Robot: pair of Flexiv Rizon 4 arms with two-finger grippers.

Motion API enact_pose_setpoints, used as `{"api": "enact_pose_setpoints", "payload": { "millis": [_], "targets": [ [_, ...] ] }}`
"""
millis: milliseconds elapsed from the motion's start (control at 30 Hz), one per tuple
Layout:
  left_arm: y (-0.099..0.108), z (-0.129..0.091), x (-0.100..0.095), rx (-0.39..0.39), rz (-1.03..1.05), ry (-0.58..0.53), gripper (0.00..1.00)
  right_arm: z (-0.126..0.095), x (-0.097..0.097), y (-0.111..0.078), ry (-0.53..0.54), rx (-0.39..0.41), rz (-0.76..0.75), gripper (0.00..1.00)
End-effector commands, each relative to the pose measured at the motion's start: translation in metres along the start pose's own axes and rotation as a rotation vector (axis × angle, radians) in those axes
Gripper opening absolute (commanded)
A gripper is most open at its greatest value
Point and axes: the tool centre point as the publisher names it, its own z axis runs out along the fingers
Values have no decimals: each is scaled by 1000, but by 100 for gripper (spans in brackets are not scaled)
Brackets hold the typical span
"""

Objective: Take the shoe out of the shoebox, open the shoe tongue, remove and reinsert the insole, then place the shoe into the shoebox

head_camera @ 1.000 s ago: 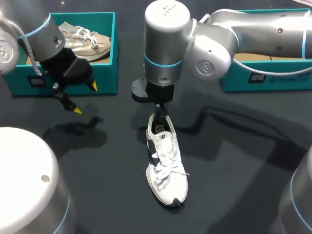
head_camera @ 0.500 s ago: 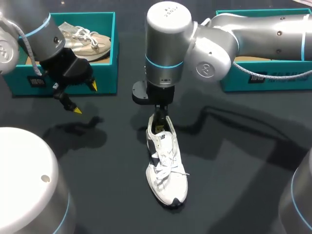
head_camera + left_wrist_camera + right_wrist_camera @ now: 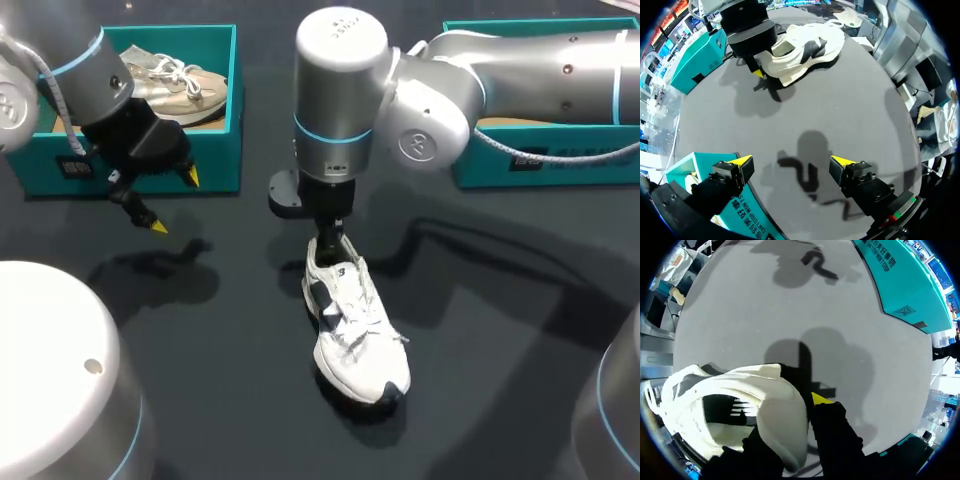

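Observation:
A white sneaker with dark patches (image 3: 355, 330) lies in the middle of the dark table, toe toward the front right. My right gripper (image 3: 328, 245) comes straight down on its heel and is shut on the heel collar. In the right wrist view one yellow-tipped finger (image 3: 820, 399) presses the outside of the heel (image 3: 780, 415); the other finger is hidden inside the shoe. My left gripper (image 3: 174, 201) hangs open over bare table by the left box, holding nothing. The left wrist view shows the sneaker (image 3: 805, 47) far ahead of its gripper (image 3: 791, 162).
A teal shoebox (image 3: 215, 150) at the back left holds a beige shoe (image 3: 180, 85). Another teal box (image 3: 480, 165) stands at the back right under my right arm. The right arm's big elbow (image 3: 340, 80) hangs over the table's middle.
My right gripper has closed on the sneaker's heel. The heel has shifted and the toe has swung to the right. The left arm has stayed still.

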Motion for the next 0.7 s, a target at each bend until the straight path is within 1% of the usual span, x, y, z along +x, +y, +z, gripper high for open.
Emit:
{"api": "enact_pose_setpoints", "payload": {
  "millis": [33, 233, 467, 600, 667, 700],
  "targets": [
    [0, 0, 1, -2, 1, 0, 100, -6, 2, 1, -8, 14, 7, 0],
    [0, 0, 1, -2, 1, 0, 100, -22, -3, -4, -5, 39, 24, 0],
    [0, 0, 1, -2, 1, 0, 100, -58, -8, -15, -45, 69, 51, 0],
    [0, 0, 1, -2, 1, 0, 100, -76, -19, -24, -53, 99, 77, 0],
    [0, 0, 1, -2, 1, 0, 100, -87, -24, -27, -59, 83, 109, 0],
    [0, 0, 1, -2, 1, 0, 100, -91, -25, -28, -58, 82, 153, 0]
  ]
}}
